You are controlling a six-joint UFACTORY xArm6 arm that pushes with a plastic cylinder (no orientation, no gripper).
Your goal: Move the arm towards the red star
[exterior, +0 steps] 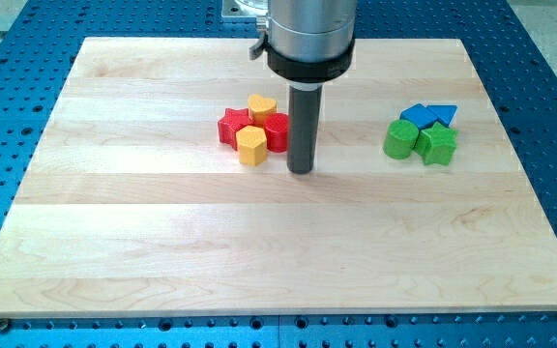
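Red is the colour that matters, and the red star lies at the left end of a tight cluster a little left of the middle of the pale wooden bench. Touching it on its right are a yellow heart toward the view's top, a yellow hexagonal block toward the view's bottom, and a red round block at the cluster's right edge. Just right of that round block my tip rests on the wood, very close to it or perhaps touching; the rod hides the contact line, so I cannot tell which. No pincer is fitted to this arm, so there is nothing to call released or clenched, only a bare rod. Farther right, well apart from all this, sits a second group: a green round block, a green star-like block, and two blue blocks behind them whose shapes I can only partly make out. I judge the approach mostly done: my tip is near the star's cluster but on its far side, with the round block and the yellow pieces between. What is left is a short move leftward, probably skirting the cluster's lower edge to avoid shoving the neighbours into the star.
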